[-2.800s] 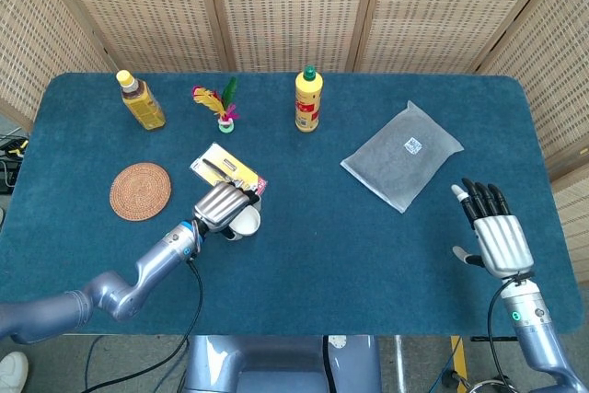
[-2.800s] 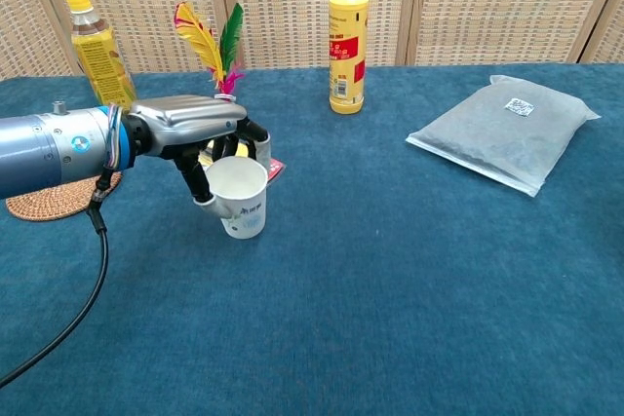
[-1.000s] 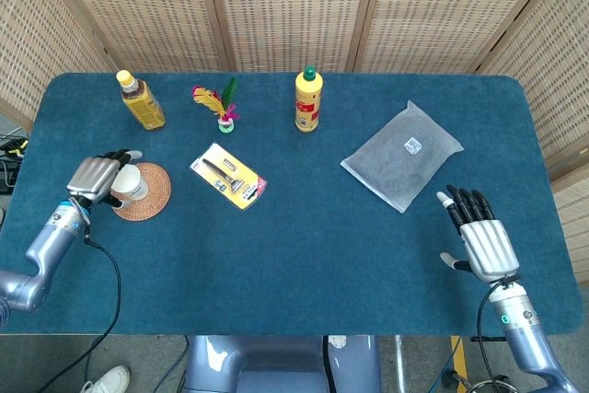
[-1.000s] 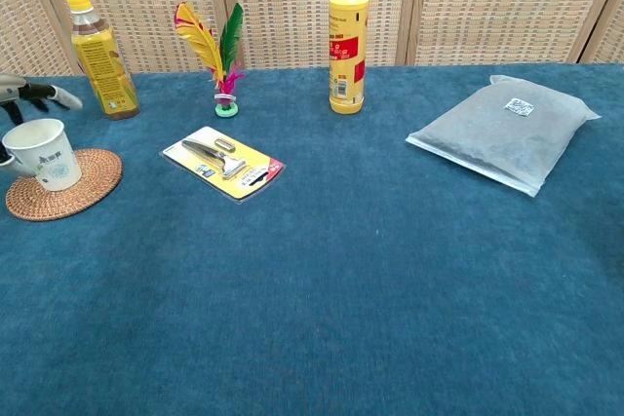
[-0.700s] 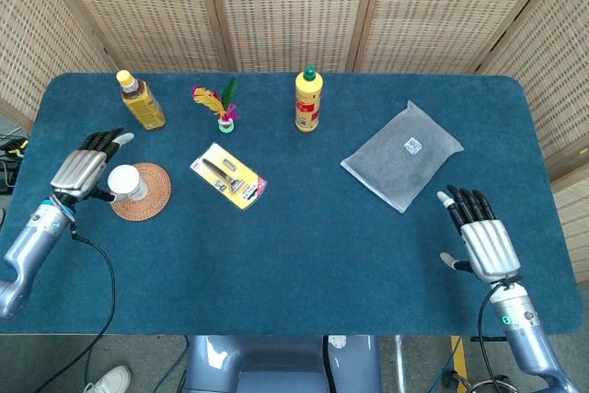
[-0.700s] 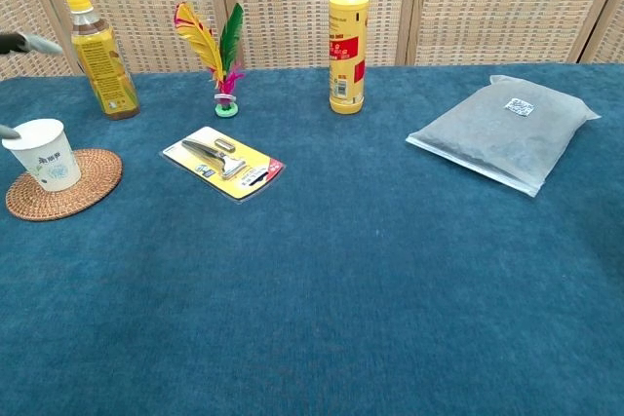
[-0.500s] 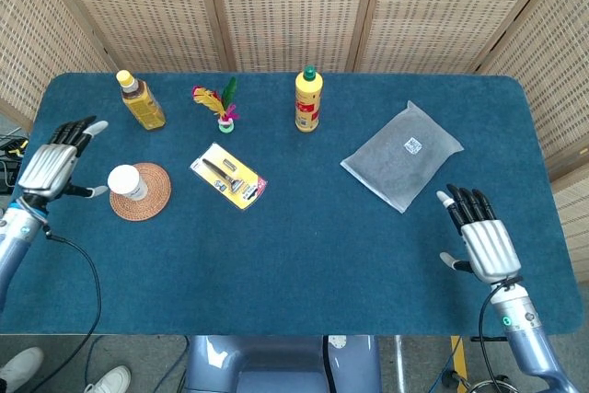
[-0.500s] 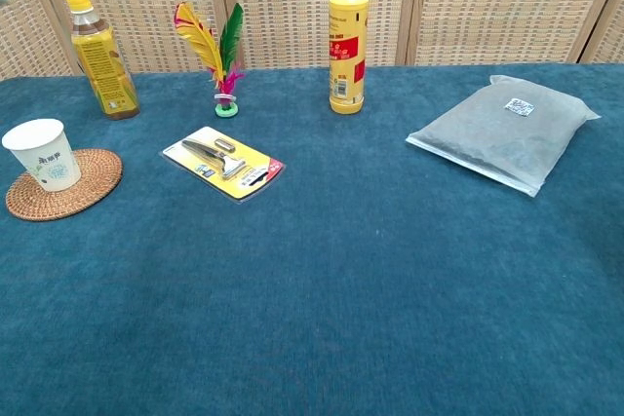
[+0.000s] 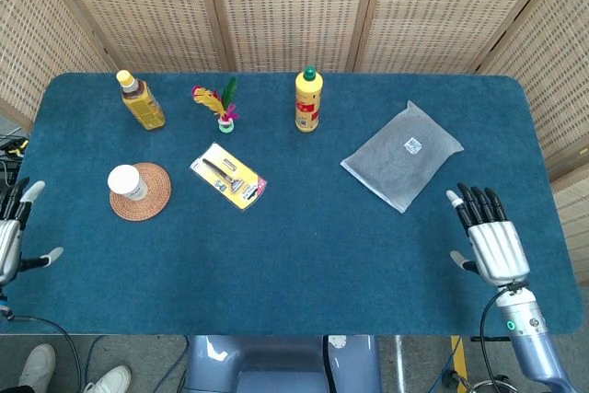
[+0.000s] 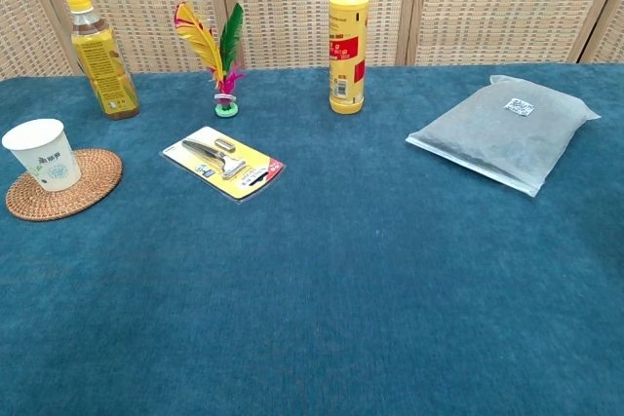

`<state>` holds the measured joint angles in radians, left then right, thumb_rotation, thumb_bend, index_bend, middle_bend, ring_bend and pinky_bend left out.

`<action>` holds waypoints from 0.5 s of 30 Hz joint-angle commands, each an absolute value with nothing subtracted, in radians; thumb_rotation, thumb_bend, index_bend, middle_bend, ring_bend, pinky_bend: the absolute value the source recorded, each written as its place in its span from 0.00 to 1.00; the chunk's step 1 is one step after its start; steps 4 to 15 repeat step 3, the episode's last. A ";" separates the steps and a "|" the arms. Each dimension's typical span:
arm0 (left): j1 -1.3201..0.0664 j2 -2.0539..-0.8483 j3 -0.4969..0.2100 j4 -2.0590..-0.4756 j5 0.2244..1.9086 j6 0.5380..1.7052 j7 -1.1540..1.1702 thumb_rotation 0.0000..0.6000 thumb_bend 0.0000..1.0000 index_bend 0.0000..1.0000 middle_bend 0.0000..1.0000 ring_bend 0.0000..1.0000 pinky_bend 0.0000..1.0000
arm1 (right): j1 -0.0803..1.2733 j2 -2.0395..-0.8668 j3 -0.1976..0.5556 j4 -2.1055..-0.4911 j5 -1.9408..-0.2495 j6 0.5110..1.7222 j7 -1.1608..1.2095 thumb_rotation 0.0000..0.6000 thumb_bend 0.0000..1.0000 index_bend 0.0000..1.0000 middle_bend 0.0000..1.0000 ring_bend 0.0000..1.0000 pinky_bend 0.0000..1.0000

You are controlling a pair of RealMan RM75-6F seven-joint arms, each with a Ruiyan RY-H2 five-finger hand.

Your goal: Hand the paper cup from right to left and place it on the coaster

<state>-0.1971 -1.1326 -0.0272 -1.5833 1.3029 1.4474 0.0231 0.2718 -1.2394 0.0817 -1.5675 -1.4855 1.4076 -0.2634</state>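
Head view
Cup: upright on the coaster, seated toward its left part, touching it
Left hand: at the far left table edge, partly cut by the frame; the fingers I can see are spread, nothing in them
Right hand: at the near right of the table, fingers straight and apart, holding nothing
Key relation: cup lies up and to the right of my left hand's fingers, apart from them; my right hand is well apart, across the whole table, so the left is much the nearer
Cup axis: vertical, mouth up
Other items: razor pack just right of the coaster, grey bag right of centre

Chest view
Cup: standing on the coaster, left half of it, rim level
Hands: neither shows here
Back row: tea bottle, shuttlecock, yellow bottle, all well behind the cup

Judgement
Task state: I take the placing as done, cup set and free
Next move: none toward the cup, only parking the left arm, I judge
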 commanded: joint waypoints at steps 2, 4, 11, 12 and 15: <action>-0.167 -1.121 -0.011 -1.628 1.288 1.471 0.065 1.00 0.00 0.00 0.00 0.00 0.00 | 0.261 -1.238 0.084 -1.580 -1.500 1.428 -0.260 1.00 0.00 0.06 0.00 0.00 0.00; -0.165 -1.120 -0.013 -1.630 1.289 1.470 0.067 1.00 0.00 0.00 0.00 0.00 0.00 | 0.260 -1.236 0.084 -1.582 -1.503 1.431 -0.257 1.00 0.00 0.05 0.00 0.00 0.00; -0.165 -1.120 -0.013 -1.630 1.289 1.470 0.067 1.00 0.00 0.00 0.00 0.00 0.00 | 0.260 -1.236 0.084 -1.582 -1.503 1.431 -0.257 1.00 0.00 0.05 0.00 0.00 0.00; -0.165 -1.120 -0.013 -1.630 1.289 1.470 0.067 1.00 0.00 0.00 0.00 0.00 0.00 | 0.260 -1.236 0.084 -1.582 -1.503 1.431 -0.257 1.00 0.00 0.05 0.00 0.00 0.00; -0.165 -1.120 -0.013 -1.630 1.289 1.470 0.067 1.00 0.00 0.00 0.00 0.00 0.00 | 0.260 -1.236 0.084 -1.582 -1.503 1.431 -0.257 1.00 0.00 0.05 0.00 0.00 0.00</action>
